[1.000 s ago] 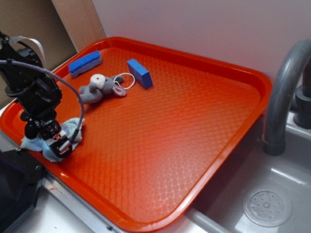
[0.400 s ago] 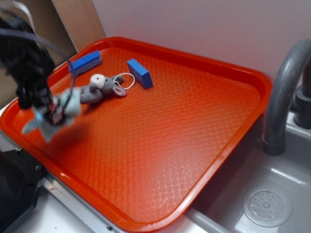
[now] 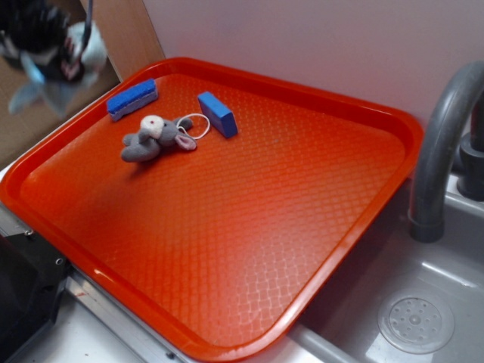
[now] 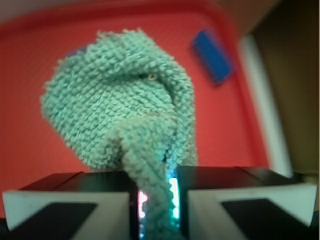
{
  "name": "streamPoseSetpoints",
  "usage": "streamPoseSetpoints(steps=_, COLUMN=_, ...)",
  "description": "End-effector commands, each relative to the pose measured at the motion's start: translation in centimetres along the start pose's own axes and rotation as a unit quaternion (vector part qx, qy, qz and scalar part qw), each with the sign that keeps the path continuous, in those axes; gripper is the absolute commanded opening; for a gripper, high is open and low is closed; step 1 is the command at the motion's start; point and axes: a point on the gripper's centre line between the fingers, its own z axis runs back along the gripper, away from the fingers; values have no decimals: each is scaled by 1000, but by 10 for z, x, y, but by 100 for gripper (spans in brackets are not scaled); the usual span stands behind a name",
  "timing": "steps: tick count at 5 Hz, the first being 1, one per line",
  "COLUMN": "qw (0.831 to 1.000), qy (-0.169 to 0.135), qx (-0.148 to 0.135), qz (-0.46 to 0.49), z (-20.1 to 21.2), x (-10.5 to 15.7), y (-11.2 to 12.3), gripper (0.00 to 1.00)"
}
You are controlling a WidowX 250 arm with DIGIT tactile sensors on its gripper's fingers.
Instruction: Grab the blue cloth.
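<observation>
The blue cloth [image 3: 44, 85], a pale terry rag, hangs blurred in the air at the top left of the exterior view, above and left of the red tray [image 3: 355, 106]. My gripper [image 3: 64, 60] is shut on it. In the wrist view the blue cloth [image 4: 120, 105] fills the middle, bunched and dangling, and a fold of it is pinched between the two black fingers [image 4: 80, 200]; the gripper [image 4: 157, 200] is closed tightly around that fold. The tray lies far below.
On the tray's far left lie a grey plush mouse [image 3: 155, 138] and two bright blue sponge blocks [image 3: 132, 98] [image 3: 218, 113]. A grey faucet [image 3: 442, 144] and a sink [image 3: 416, 321] stand at the right. A wooden board [image 3: 125, 34] leans behind the tray.
The gripper has risen from the tray's near left edge up and back, carrying the blue cloth off the tray surface. Mouse and sponges have not moved.
</observation>
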Motion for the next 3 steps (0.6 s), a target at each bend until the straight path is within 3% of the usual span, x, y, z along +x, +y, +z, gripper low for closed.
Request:
streamPoseSetpoints(steps=1, qw=998, qy=45, qx=-40, qz=5, z=107, x=23, y=6, gripper=0)
streamPoseSetpoints(steps=3, qw=998, qy=36, qx=-43, qz=3, z=119, x=21, y=6, gripper=0)
